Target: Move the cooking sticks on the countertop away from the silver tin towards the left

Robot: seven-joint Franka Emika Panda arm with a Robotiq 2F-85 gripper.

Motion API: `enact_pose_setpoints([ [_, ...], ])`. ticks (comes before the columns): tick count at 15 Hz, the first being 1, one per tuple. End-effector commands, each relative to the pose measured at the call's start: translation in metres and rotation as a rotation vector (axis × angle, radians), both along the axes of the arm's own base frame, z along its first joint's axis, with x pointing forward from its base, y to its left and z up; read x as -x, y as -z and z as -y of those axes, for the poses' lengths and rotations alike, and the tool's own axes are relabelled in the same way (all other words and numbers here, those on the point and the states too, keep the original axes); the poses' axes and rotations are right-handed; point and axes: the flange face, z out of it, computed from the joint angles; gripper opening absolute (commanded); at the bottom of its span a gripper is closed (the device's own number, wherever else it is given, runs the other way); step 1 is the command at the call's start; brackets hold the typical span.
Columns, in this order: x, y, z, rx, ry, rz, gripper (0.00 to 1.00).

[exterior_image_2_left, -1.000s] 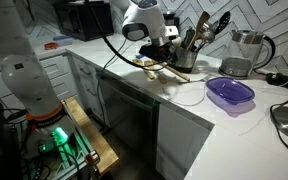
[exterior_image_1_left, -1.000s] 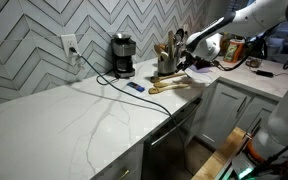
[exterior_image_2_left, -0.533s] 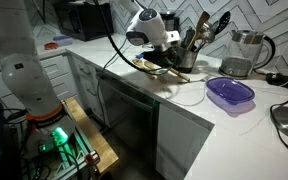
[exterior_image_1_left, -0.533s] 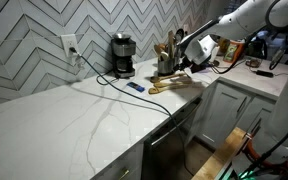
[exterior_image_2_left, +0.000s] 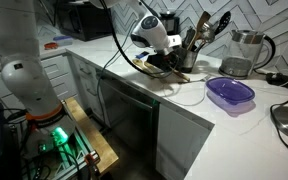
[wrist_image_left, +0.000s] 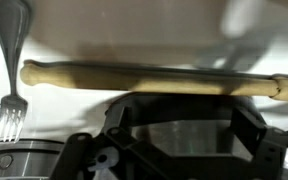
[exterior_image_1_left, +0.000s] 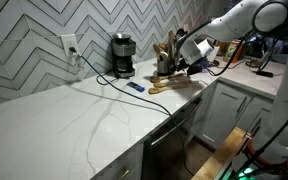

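my gripper is fully open, and it grips nothing; it hangs low, just right of the silver tin. the cooking sticks lie on the countertop just beside the tin, on its near side; 1 crosses my wrist view

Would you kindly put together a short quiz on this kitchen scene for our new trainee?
1. True or false: the cooking sticks lie on the countertop near the silver tin.
2. Which stands nearest the wall outlet: A toaster, B coffee maker, C blender?
3. What colour is the shallow container near the kettle?
Key: 1 true; 2 B; 3 purple.
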Motion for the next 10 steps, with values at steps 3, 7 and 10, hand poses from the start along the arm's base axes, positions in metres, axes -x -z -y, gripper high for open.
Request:
enact_pose_setpoints([
  [3, -0.004, 0.024, 0.009, 0.031, 0.022, -0.003, 1.0],
  [7, 0.004, 0.037, 0.008, 0.035, 0.042, -0.058, 1.0],
  [10, 0.013, 0.039, 0.004, 0.04, 0.065, -0.103, 1.0],
])
